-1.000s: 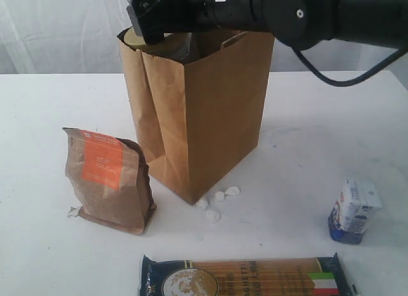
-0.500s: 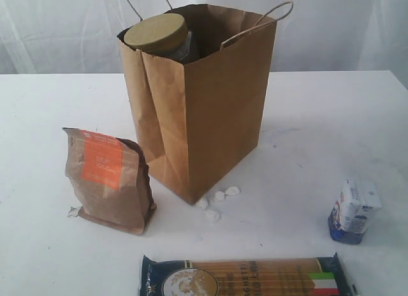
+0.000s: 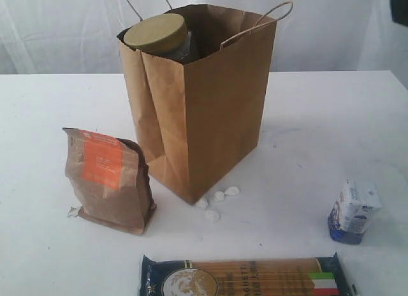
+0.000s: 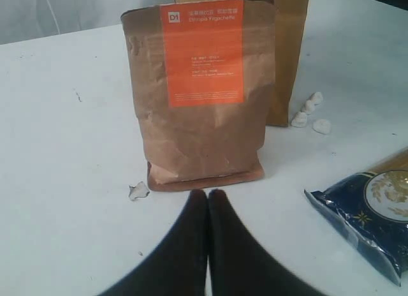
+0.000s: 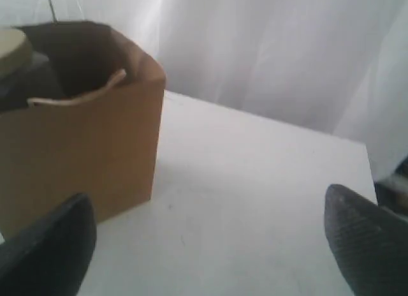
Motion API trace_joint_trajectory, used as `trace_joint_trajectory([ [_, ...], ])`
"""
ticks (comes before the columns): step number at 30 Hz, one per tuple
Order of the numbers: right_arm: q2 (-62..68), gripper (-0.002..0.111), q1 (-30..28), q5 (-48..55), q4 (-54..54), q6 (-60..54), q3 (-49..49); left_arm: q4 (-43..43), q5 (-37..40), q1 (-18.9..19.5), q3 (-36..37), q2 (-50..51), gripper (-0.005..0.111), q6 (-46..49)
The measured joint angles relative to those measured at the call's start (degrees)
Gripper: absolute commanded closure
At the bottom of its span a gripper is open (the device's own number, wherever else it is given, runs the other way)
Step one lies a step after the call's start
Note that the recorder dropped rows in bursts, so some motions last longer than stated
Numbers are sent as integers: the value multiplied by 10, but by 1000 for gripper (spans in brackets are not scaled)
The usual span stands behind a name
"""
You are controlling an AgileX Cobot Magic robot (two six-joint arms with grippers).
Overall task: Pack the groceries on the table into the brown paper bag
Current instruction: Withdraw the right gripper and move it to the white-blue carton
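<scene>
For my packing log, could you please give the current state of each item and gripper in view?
brown paper bag: upright, open-topped.
gold-lidded jar: inside bag, lid on.
kraft pouch: standing on table.
blue-white packet: standing on table.
spaghetti pack: lying flat on table.
left gripper: shut, empty.
right gripper: open, empty.

The exterior view faces the brown paper bag [image 3: 204, 104] from slightly above. The left wrist view sits low near the kraft pouch [image 4: 201, 92], the right one higher; all three show the bag.
</scene>
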Motion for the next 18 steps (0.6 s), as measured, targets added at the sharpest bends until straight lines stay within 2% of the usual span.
trace_joint_trajectory([
  [7,-20,19,-6,97,18,47,101,0,0,0,0,0,107,0],
  [12,-10,19,-5,88,57,74,170,0,0,0,0,0,107,0],
  [18,30,19,-5,29,58,133,211,0,0,0,0,0,107,0],
])
